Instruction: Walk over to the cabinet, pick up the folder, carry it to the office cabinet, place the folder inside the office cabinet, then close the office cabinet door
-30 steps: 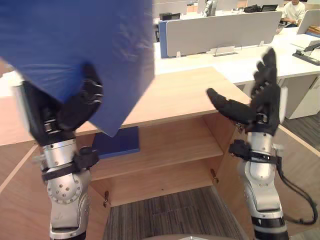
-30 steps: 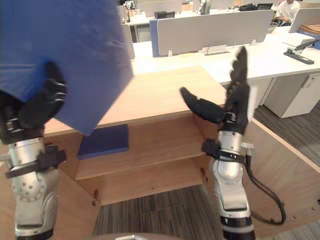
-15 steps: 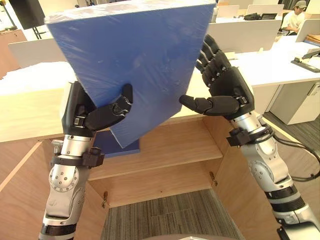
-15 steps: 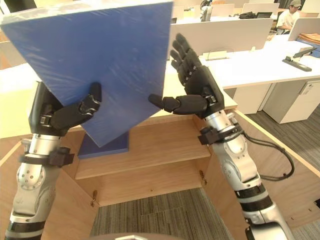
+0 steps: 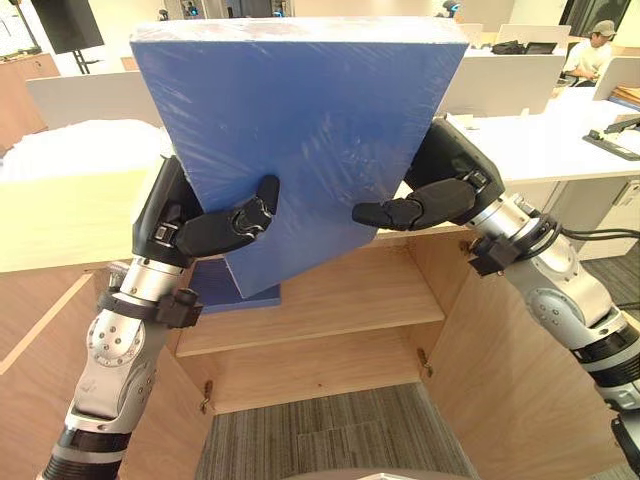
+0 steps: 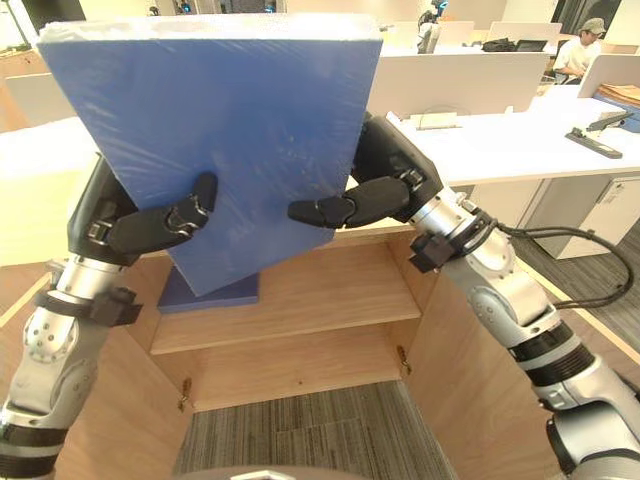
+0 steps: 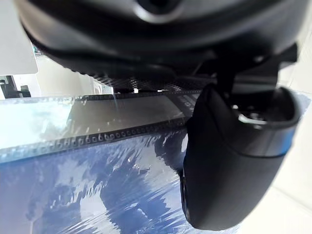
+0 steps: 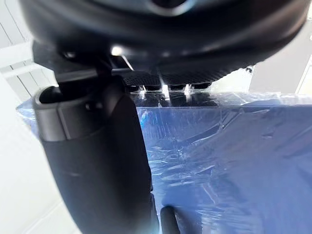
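1. The blue folder [image 5: 300, 130], wrapped in clear film, fills the upper centre of the frame. It is held upright but tilted, so 1 corner dips toward the lower left. It hangs in the air in front of the open office cabinet [image 5: 340, 300] and is not yet inside.
2. The left robot hand [image 5: 200, 225] grips the folder low on its left edge. Its thumb [image 5: 250, 212] lies across the front face and its fingers pass behind, pinching the folder between them. The left wrist view shows that thumb pressed onto the film.
3. The right robot hand [image 5: 440, 185] is still open at the opposite edge, with its thumb [image 5: 395, 212] in front and its fingers hidden behind. A 2-sided hold would probably keep such a broad, slippery panel from swinging or sliding.
4. The left door [image 5: 40, 370] and the right door [image 5: 500, 370] stand swung out at the lower corners of the frame, so the shelf can be reached from the front.
5. A second folder [image 6: 235, 293] lies flat at the left end of the shelf, just below the dipped corner. The free room is to its right.
6. The carry looks finished; placing the folder and closing the doors remain. As held, the folder seems too tall for the shelf opening, so it likely needs laying flatter. The low corner could also knock the second folder.
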You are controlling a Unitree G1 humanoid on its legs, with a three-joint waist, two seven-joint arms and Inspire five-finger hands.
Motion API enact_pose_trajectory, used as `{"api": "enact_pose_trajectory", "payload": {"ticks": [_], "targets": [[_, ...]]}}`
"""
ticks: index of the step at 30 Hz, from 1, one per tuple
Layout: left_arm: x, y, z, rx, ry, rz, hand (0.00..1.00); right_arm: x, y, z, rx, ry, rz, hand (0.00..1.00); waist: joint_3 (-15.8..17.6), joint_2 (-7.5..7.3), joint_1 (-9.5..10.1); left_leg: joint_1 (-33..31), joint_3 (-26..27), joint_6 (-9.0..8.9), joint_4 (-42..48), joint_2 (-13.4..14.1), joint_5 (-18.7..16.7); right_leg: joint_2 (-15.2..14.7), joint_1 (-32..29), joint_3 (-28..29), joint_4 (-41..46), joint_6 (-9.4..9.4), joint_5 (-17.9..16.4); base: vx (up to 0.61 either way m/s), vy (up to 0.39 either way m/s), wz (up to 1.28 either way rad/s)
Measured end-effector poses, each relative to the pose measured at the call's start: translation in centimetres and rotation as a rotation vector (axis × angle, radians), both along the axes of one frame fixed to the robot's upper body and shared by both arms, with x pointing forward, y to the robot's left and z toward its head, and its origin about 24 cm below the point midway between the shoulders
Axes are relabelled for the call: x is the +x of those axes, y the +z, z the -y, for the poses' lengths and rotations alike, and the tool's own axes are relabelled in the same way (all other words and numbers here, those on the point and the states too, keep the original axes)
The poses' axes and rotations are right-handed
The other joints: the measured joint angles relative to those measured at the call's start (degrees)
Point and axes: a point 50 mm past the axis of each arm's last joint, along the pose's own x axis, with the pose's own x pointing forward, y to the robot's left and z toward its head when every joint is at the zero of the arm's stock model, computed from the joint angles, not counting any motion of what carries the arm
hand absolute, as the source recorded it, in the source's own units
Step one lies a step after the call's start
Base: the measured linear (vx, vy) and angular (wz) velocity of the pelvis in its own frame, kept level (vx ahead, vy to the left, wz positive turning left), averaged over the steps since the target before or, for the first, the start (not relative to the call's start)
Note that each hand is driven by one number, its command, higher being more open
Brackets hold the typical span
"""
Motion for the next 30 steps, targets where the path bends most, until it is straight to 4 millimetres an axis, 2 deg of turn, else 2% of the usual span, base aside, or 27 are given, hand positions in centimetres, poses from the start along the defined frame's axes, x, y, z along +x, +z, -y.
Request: {"api": "enact_pose_trajectory", "payload": {"ticks": [8, 9, 14, 19, 22, 25, 27, 30], "targets": [[0.5, -0.5, 0.1, 0.050, -0.069, -0.055, 0.00, -0.1, -0.4, 1.0, -0.154, 0.005, -0.051, 0.00, -0.8, -0.31, 0.39, -0.6, -0.1, -0.01, 0.0, 0.0, 0.0, 0.0, -0.5, -0.1, 0.0, 0.04, 0.1, 0.00, 0.000, 0.00], [0.6, -0.7, -0.1, 0.047, -0.083, -0.076, 1.00, -0.2, -0.6, 1.1, -0.175, 0.007, -0.058, 0.00, -0.8, -0.33, 0.40, -0.7, -0.1, -0.01, 0.0, 0.0, 0.0, 0.0, -0.6, -0.1, 0.0, 0.04, 0.1, 0.00, 0.000, 0.00], [0.9, -2.4, -0.2, -0.002, -0.152, -0.182, 1.00, -0.4, -1.1, 0.9, -0.199, 0.034, -0.073, 0.00, -0.9, -0.42, 0.41, -1.0, -0.1, -0.05, 0.0, 0.0, 0.1, 0.0, -0.9, 0.0, 0.1, 0.04, 0.1, 0.00, 0.000, 0.00], [0.5, -6.1, -0.4, -0.033, -0.201, -0.348, 1.00, -1.0, -1.2, 0.4, -0.303, 0.036, -0.005, 0.00, -0.9, -0.44, 0.41, -1.1, -0.1, -0.08, 0.0, 0.0, 0.0, 0.0, -1.0, 0.0, 0.1, 0.04, 0.0, 0.00, 0.000, 0.00], [-0.4, -9.4, 0.3, -0.144, -0.217, -0.447, 1.00, -2.1, -1.3, -0.5, -0.395, 0.023, 0.126, 0.00, -0.9, -0.48, 0.43, -1.1, -0.1, -0.13, 0.0, 0.0, 0.0, 0.0, -1.2, -0.1, 0.2, 0.03, 0.0, 0.00, 0.000, 0.00], [-0.9, -13.5, 1.7, -0.281, -0.223, -0.577, 1.00, -3.5, -0.5, -2.9, -0.460, 0.015, 0.361, 0.00, -0.9, -0.47, 0.35, -1.2, 0.0, -0.19, 0.0, 0.1, 0.0, 0.0, -1.4, 0.0, 0.4, 0.00, -0.1, 0.00, 0.000, 0.00], [-1.2, -15.5, 2.4, -0.275, -0.221, -0.662, 1.00, -4.3, -0.3, -4.2, -0.479, 0.023, 0.477, 0.00, -0.9, -0.50, 0.31, -1.2, 0.0, -0.17, 0.0, 0.2, 0.0, 0.1, -1.4, 0.0, 0.4, -0.01, -0.1, 0.00, 0.000, 0.00], [-2.3, -18.0, 3.1, -0.196, -0.219, -0.781, 1.00, -5.1, -0.9, -5.6, -0.484, 0.068, 0.545, 0.00, -0.9, -0.59, 0.15, -1.8, 0.0, -0.09, 0.0, 0.2, 0.0, 0.0, -2.1, 0.1, 0.5, 0.00, -0.1, 0.00, 0.000, 0.00]]}}
